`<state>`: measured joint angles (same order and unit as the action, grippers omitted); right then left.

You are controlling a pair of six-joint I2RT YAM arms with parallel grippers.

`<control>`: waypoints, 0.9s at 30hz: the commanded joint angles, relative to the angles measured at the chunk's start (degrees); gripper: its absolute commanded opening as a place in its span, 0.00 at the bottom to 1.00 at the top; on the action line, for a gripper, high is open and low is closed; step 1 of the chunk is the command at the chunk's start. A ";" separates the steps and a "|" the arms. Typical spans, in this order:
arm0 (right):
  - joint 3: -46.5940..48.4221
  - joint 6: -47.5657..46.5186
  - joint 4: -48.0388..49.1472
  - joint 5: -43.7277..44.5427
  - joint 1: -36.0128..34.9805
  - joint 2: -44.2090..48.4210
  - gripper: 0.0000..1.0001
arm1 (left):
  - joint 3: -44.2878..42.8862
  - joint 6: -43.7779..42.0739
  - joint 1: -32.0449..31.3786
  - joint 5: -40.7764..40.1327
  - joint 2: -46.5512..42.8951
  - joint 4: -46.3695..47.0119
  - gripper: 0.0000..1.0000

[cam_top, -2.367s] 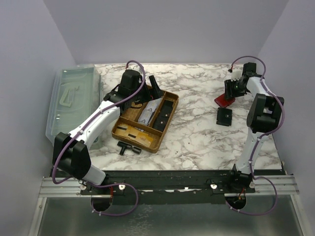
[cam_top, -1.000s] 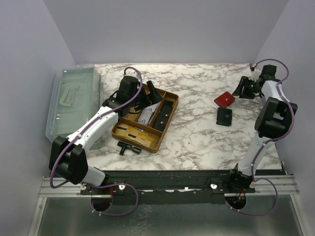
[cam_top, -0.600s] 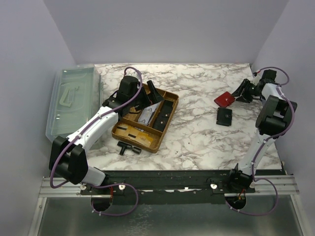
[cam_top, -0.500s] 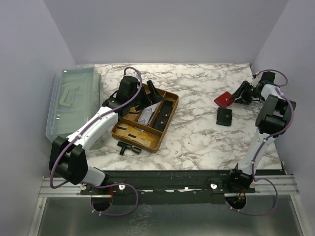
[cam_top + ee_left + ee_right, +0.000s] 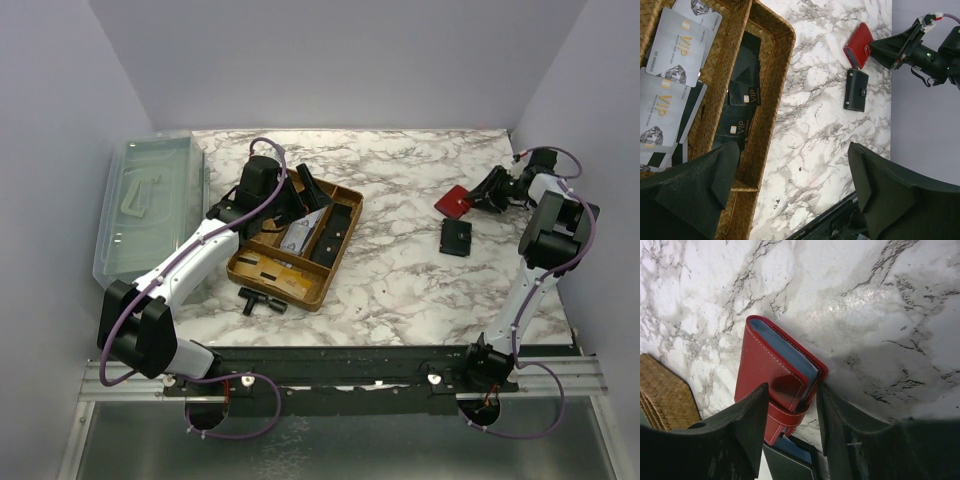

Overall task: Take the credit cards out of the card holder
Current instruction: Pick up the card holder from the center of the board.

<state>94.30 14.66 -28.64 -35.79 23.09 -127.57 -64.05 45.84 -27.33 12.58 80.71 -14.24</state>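
Observation:
A red card holder lies strapped shut on the marble table at the far right, with a black card holder just in front of it. My right gripper lies low beside the red holder, open, with its fingers either side of the strap end. The black holder's corner shows below. My left gripper hangs open and empty over the wicker tray. The tray holds silver VIP cards and black cards. Both holders also show in the left wrist view, the red one and the black one.
A clear plastic bin stands along the table's left edge. A black T-shaped tool lies in front of the tray. The side wall is close behind the right arm.
The right gripper let go of the red holder, which now lies flat. It swung away right, then came back low against the holder's strap end. The left arm barely moved.

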 commanded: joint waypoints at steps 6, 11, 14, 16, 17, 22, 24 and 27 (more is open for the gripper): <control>-1.19 3.06 4.63 -4.08 1.81 -2.50 0.33 | -0.85 1.09 -0.22 1.11 0.12 0.92 0.99; -3.63 3.61 7.85 -6.57 2.33 0.43 0.29 | -1.29 1.20 -0.52 1.04 0.69 0.98 0.99; -3.69 3.80 8.36 -8.60 2.40 0.99 0.29 | -1.66 1.18 -0.57 1.21 1.18 1.03 0.99; -3.82 4.44 8.80 -9.86 2.40 0.68 0.29 | -1.97 1.02 -0.62 1.43 1.56 1.06 0.99; -3.82 4.78 8.86 -10.25 2.44 0.39 0.29 | -2.05 0.93 -0.62 1.54 1.68 1.06 0.99; -4.48 6.58 9.80 -11.22 2.47 -0.50 0.29 | -2.39 0.82 -0.74 1.67 1.94 1.06 0.99; -4.48 7.52 10.15 -11.64 2.40 -0.97 0.29 | -2.26 0.93 -0.71 1.74 2.06 1.06 0.99; -4.22 8.64 10.48 -12.46 2.41 -2.13 0.29 | -2.17 1.24 -0.88 1.83 2.15 1.10 0.99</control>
<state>90.37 20.95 -19.94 -45.10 25.23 -128.38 -64.73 46.72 -27.83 12.78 82.24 -14.17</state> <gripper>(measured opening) 0.291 0.989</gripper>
